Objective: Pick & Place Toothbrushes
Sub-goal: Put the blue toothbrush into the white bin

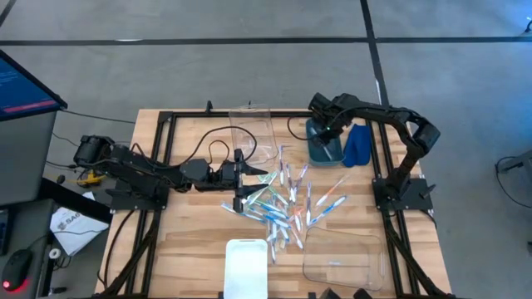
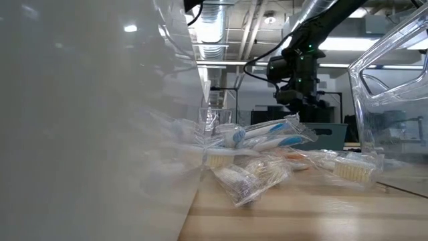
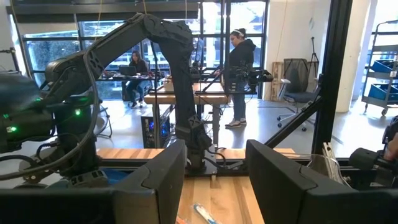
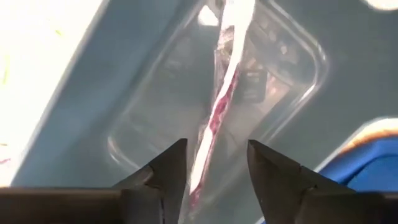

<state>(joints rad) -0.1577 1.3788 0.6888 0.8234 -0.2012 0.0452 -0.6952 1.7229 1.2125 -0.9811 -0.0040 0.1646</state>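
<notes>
A grey concrete floor surrounds the wooden tabletop [image 1: 191,249], which sits inside a black frame with an arm mounted at each side. Through the left wrist view, the room beyond shows glass walls, desks and two people, one standing and one seated farther back.

The toothbrushes [image 1: 283,203] lie scattered in a loose pile at the middle of the tabletop, in clear wrappers with blue, green and orange-pink parts; in the low view they form a heap [image 2: 261,157] close to the camera. A clear lid or tray [image 1: 345,257] lies near the front right, a white container [image 1: 247,266] stands at the front centre, and another clear container [image 1: 252,133] sits at the back centre.

The left gripper [image 1: 241,189] is raised at the left edge of the pile, its fingers [image 3: 155,180] spread apart with nothing between them.

The right gripper [image 1: 326,133] hangs over a blue bin [image 1: 324,149] at the back right, beside a folded blue cloth [image 1: 359,143]. In the right wrist view its fingers [image 4: 273,168] stand apart, and a single pink-handled toothbrush [image 4: 217,106] lies in the blue bin below them, untouched by either finger.
</notes>
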